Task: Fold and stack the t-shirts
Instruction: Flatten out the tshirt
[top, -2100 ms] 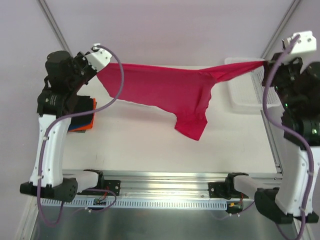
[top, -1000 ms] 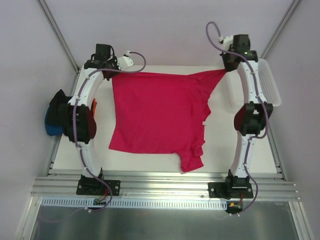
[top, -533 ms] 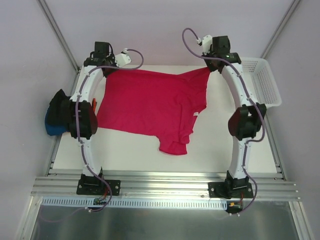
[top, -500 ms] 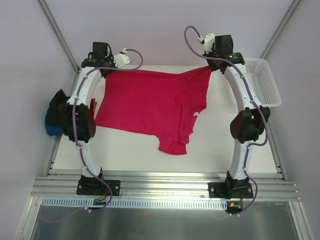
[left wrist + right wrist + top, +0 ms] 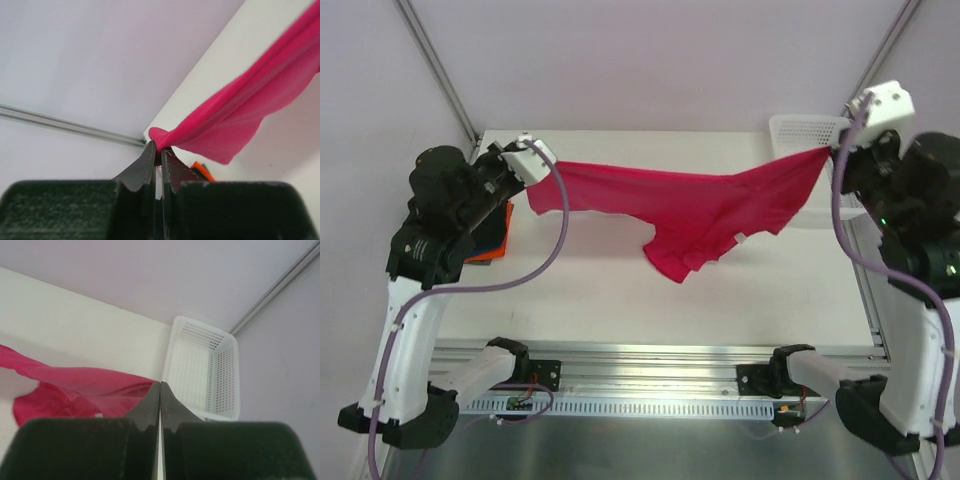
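Two pincers hold one crimson-pink t-shirt (image 5: pixel 700 200) stretched in the air above the counter (image 5: pixel 620 290), its span running leftward from the white mesh basket (image 5: pixel 802 130). The right pincer (image 5: pixel 159 387), just beside the basket, is clamped on one edge of the cloth. The left pincer (image 5: pixel 159 152), at the end far from the basket, is pinched tight on a bunched corner. The cloth appears light, soft and limp: it sags mid-span and part of it droops lower, so hold is best taken at hem corners or shoulders and kept taut. Only the top view shows the whole span; an orange folded shirt (image 5: pixel 498 240) is on the counter, well left of the basket. Only the wrist views show the cloth nipped between closed fingertips.
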Tool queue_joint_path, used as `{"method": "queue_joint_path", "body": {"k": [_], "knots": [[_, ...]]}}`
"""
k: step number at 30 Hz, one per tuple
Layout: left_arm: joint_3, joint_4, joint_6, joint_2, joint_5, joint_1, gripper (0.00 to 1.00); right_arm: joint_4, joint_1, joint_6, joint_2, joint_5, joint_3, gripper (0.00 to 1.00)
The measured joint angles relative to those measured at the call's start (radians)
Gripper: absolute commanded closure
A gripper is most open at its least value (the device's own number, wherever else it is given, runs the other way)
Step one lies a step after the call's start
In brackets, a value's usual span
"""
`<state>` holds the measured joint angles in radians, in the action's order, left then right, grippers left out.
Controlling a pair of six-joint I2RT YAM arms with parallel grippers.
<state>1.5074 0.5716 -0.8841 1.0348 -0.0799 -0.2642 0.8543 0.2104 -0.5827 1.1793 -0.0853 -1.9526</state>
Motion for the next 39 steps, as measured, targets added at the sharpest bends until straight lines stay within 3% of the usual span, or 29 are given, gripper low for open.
{"method": "queue_joint_path", "body": {"k": [5,11,18,22,29,39], "knots": [[0.024,0.024,0.086,-0.083,-0.059,-0.005,1.0,0.092,-0.099,0.046,-0.179,0.061,-0.01,1.0],[0.266,0.04,0.106,0.079,-0.101,-0.005,1.0,0.022,-0.124,0.042,-0.119,0.04,-0.164,1.0],[0.498,-0.006,0.06,0.394,-0.091,-0.005,1.0,-0.177,-0.192,0.013,0.252,0.092,-0.35,1.0],[0.456,-0.015,0.024,0.54,-0.089,0.018,1.0,-0.267,-0.2,0.013,0.521,0.134,-0.372,1.0],[0.297,0.002,-0.004,0.743,-0.081,0.069,1.0,-0.267,-0.144,0.002,0.879,0.188,-0.299,1.0],[0.396,0.002,-0.03,1.157,-0.037,0.157,1.0,-0.307,-0.01,-0.058,1.201,0.201,-0.389,1.0]]}}
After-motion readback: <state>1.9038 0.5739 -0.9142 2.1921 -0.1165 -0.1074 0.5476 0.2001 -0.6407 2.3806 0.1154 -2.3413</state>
